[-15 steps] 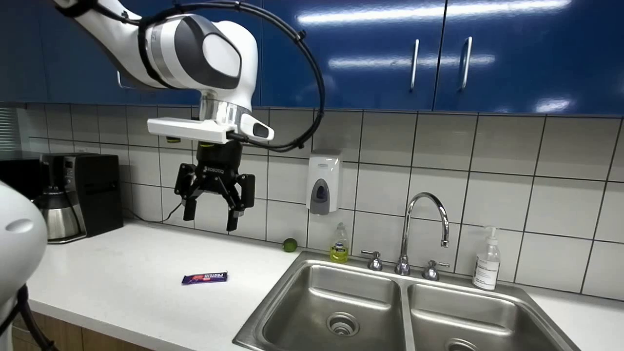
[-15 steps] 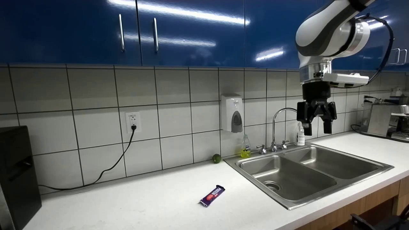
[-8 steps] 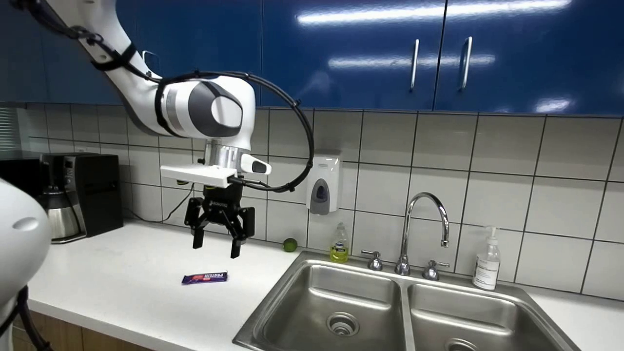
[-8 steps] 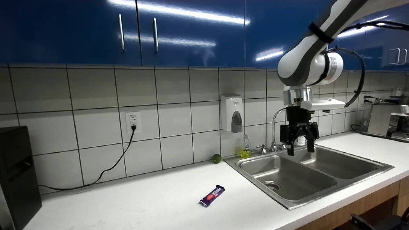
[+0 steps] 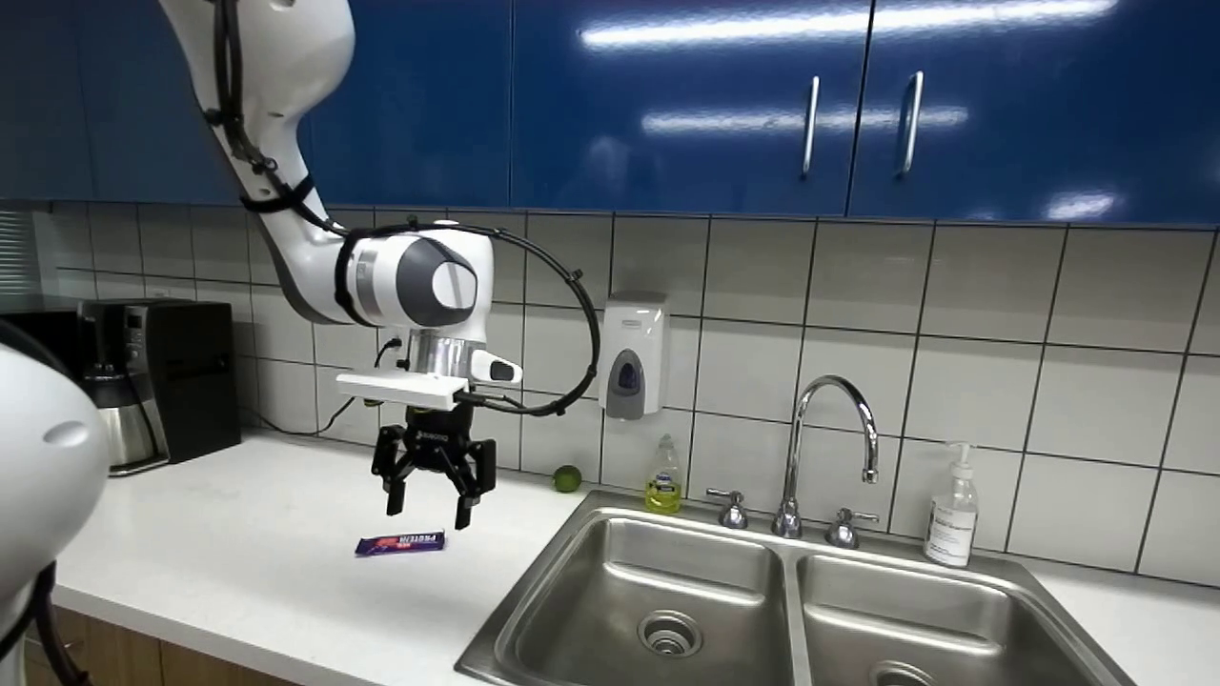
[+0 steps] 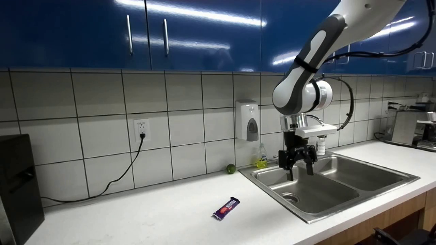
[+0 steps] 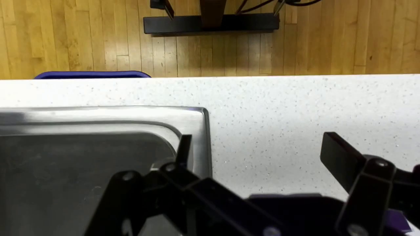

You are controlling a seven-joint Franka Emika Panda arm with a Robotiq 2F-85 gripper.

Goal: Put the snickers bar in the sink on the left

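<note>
My gripper hangs pointing down, its fingers spread wide with nothing but air between them. In an exterior view the bar shows just beneath my fingers and a little to the picture's left, lying flat on the counter and apart from me. In an exterior view it lies slantwise, outside the sink, well to the picture's left of my fingers and lower. In the wrist view one finger crosses the sink's steel corner and the other stands against white counter; past that finger, at the lower right, a purple part of the bar shows.

The bar is slim and flat, its purple wrapper marked with a red patch and pale lettering. The sink is satiny steel, rectangular with rounded corners and a round drain, joined to a twin basin. The counter is white and finely speckled. Behind it stand pale tiles with dark joints, below glossy blue cupboards.
</note>
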